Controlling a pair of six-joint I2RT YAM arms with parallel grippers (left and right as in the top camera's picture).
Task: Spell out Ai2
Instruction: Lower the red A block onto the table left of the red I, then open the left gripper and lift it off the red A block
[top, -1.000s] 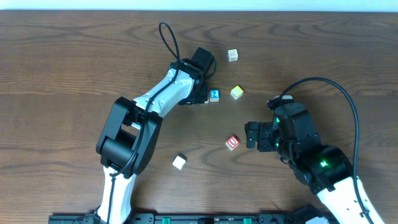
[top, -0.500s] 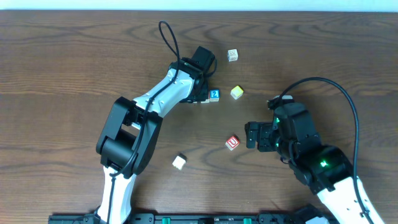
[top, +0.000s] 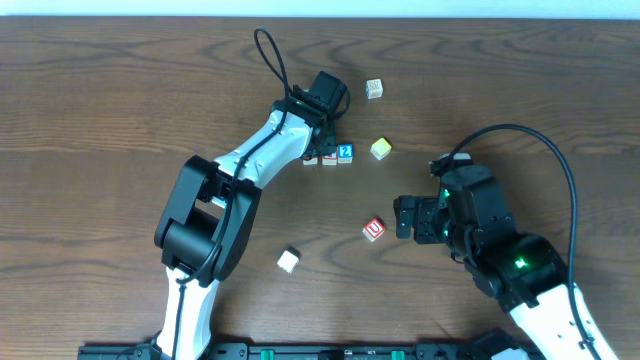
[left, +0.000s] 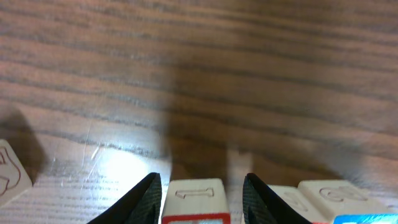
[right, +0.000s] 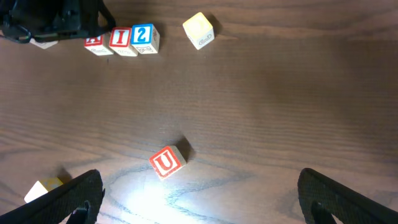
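Note:
Three letter blocks stand in a row on the wooden table: a red A block (top: 310, 158), a red I block (top: 328, 157) and a blue 2 block (top: 345, 153). The right wrist view shows them too, as A (right: 93, 42), I (right: 120, 39) and 2 (right: 144, 36). My left gripper (top: 317, 146) is open just behind the row. In the left wrist view its fingers (left: 202, 202) straddle the leftmost red block (left: 193, 199) with a gap on each side. My right gripper (top: 402, 218) is open wide and empty, just right of a red U block (top: 374, 229).
A yellow block (top: 380, 149) lies right of the row and a pale block (top: 374, 88) lies farther back. A white block (top: 288, 261) lies near the front. The U block (right: 166, 162) lies tilted ahead of the right fingers (right: 205, 199). The left arm's cable loops at the back.
My left gripper has drawn back from the row, uncovering the two red blocks beside the blue 2. The right arm and the loose blocks have not moved.

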